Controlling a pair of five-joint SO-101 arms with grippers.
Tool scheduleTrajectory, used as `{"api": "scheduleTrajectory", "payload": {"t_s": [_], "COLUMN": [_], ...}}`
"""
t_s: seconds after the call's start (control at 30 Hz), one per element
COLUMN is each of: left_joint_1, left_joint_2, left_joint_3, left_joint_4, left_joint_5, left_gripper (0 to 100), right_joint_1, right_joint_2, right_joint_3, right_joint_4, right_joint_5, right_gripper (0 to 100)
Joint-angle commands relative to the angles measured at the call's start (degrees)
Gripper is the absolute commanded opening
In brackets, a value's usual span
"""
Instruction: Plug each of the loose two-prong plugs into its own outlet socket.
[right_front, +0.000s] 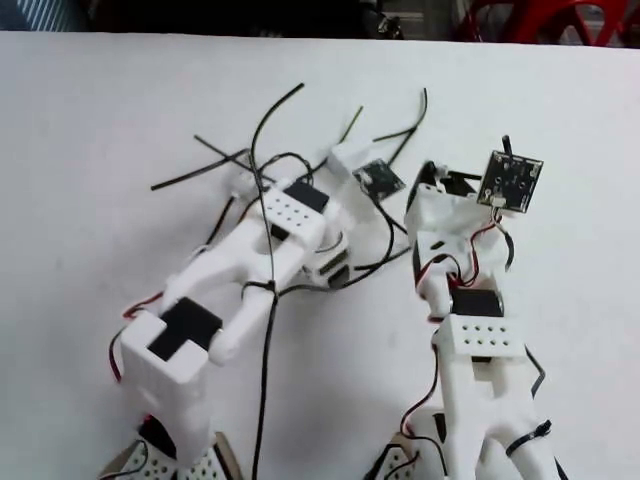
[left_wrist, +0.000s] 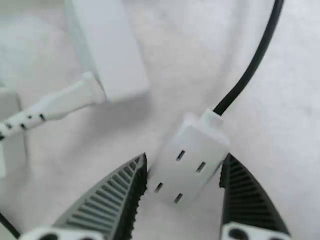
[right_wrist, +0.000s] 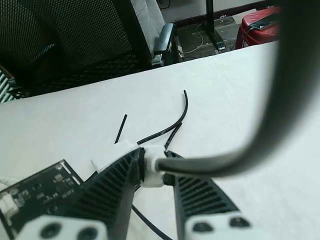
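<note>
White outlet socket (left_wrist: 192, 150), slots empty, lies between the left hand's open fingers; right hand (right_wrist: 154, 159) is clamped on a plug (right_wrist: 151, 175). Nothing inserted; every plug outstanding.

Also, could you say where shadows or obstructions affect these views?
High view: even light, faint shadows under the arms. Left wrist view: soft shadow around the white two-socket outlet block between the left hand's open fingers. Right wrist view: the black cable of the white plug in the right hand crosses close to the lens.
</note>
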Motion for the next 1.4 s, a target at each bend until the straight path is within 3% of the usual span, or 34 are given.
{"api": "scheduleTrajectory", "payload": {"t_s": [0.0,0.13,0.3,0.5,0.8,0.97,1.13,1.37], "left_joint_1": [0.3,0.3,-2.4,-3.0,-3.8,-7.3,-10.2,-18.8], "left_joint_2": [-0.4,-0.4,-0.5,-0.9,-1.1,-7.7,-21.0,-35.4], "left_joint_3": [-2.4,-2.6,-2.7,-4.9,-17.1,-16.8,-6.9,15.1], "left_joint_4": [-0.1,-0.1,-0.1,2.5,17.4,18.9,12.8,-6.8], "left_joint_5": [7.6,10.0,21.4,23.8,25.7,24.8,22.1,22.5], "left_gripper": [24,24,25,29,29,29,29,29], "right_joint_1": [0.5,0.5,0.5,0.5,0.5,0.3,-1.2,-11.4], "right_joint_2": [-0.2,-0.2,-0.2,-0.2,-0.2,-0.2,-0.8,-0.3], "right_joint_3": [-0.6,-0.6,-0.6,-0.6,-0.6,-0.6,-2.1,-2.5], "right_joint_4": [-1.1,-1.1,-1.1,-1.1,-1.0,-0.8,4.2,12.9], "right_joint_5": [0.5,0.5,0.5,0.5,0.5,0.5,2.9,9.1], "right_gripper": [1.9,1.9,1.9,1.9,1.9,1.9,1.9,1.9]}}
